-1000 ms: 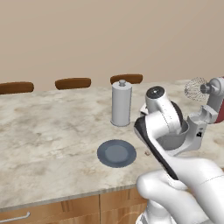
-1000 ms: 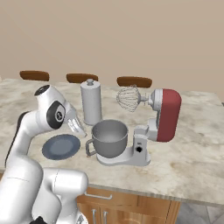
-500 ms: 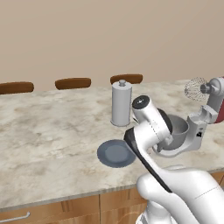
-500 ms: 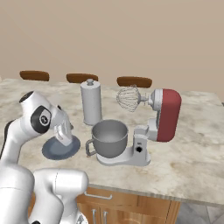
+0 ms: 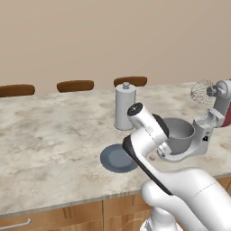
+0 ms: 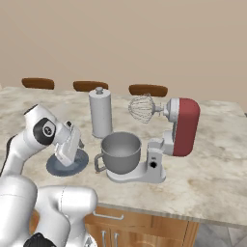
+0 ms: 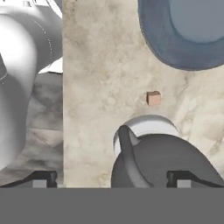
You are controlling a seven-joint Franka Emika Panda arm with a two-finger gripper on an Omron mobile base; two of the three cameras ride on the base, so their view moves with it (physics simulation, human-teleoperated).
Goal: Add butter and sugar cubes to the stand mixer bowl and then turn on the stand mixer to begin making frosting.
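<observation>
My gripper [image 7: 111, 178] is open wide, with nothing between its dark fingertips [image 7: 43, 177]. It hangs over the counter between the plate and the stand mixer bowl [image 7: 166, 162], whose side handle [image 7: 127, 146] points toward the plate. A tiny tan-pink sugar cube [image 7: 153, 98] lies on the marble between the two. In the right base view my hand [image 6: 67, 144] sits just left of the grey bowl [image 6: 120, 152], which rests on the stand mixer [image 6: 181, 126]. The mixer's dark red head is tilted up and the wire whisk [image 6: 142, 108] is clear of the bowl. The butter is out of view.
A flat blue-grey plate [image 6: 55, 169] [image 7: 153, 39] lies under my hand. A tall grey canister [image 6: 100, 113] stands behind it. The counter's front edge [image 7: 62, 109] runs close to the bowl, with cabinets below. Brown chair backs [image 5: 75, 85] line the far side.
My hand swung left, away from the bowl and canister, and came over the plate. The jaws stayed open. Bowl, mixer and canister have not moved.
</observation>
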